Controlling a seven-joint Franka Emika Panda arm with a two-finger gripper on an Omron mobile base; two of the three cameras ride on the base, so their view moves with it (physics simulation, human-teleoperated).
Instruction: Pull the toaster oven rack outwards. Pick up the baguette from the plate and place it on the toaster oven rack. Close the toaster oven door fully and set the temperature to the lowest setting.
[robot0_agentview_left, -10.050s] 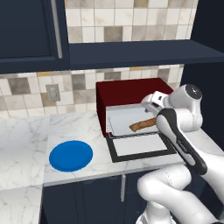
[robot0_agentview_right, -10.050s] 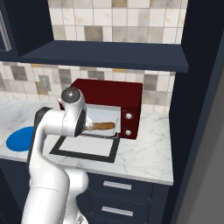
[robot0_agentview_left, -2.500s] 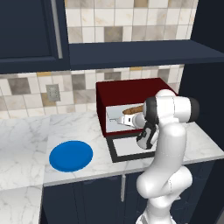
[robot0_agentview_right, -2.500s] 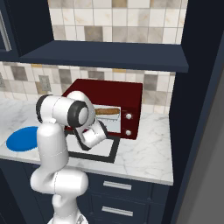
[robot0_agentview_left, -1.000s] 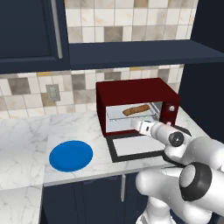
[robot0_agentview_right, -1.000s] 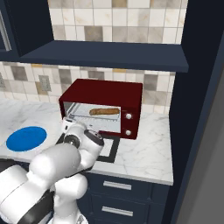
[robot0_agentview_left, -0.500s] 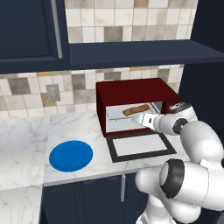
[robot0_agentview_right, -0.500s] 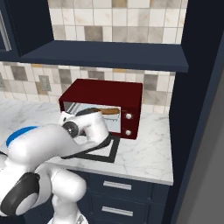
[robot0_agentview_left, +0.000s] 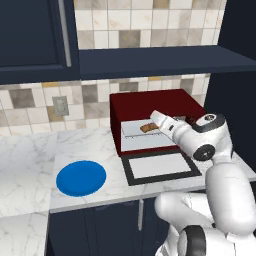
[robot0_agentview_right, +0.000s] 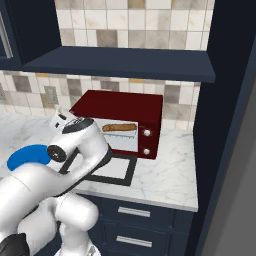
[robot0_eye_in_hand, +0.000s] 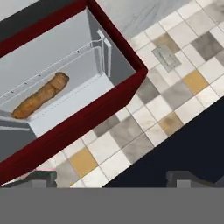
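Note:
The dark red toaster oven (robot0_agentview_left: 150, 102) stands on the counter with its door (robot0_agentview_left: 159, 166) lying open and flat in front. The baguette (robot0_agentview_left: 148, 128) rests on the pale rack (robot0_agentview_left: 142, 140) inside the cavity; the hand view has the baguette (robot0_eye_in_hand: 41, 95) on the rack (robot0_eye_in_hand: 74, 104) too. My gripper (robot0_agentview_left: 156, 116) hovers in front of the oven's opening, above the door, aimed toward the back wall. It (robot0_eye_in_hand: 113, 178) is open, with nothing between its fingertips (robot0_eye_in_hand: 41, 177). The blue plate (robot0_agentview_left: 81, 178) lies bare to the left.
Two pale knobs (robot0_agentview_right: 146, 132) sit on the oven's right panel. A dark shelf (robot0_agentview_left: 150, 60) hangs above the oven. A wall outlet (robot0_agentview_left: 60, 105) sits on the tiled backsplash. A dark tall panel (robot0_agentview_right: 225, 125) bounds the counter at the right.
My hand has risen from low beside the open door to the front of the oven's opening. The baguette and rack have moved deeper into the oven; the door has stayed put.

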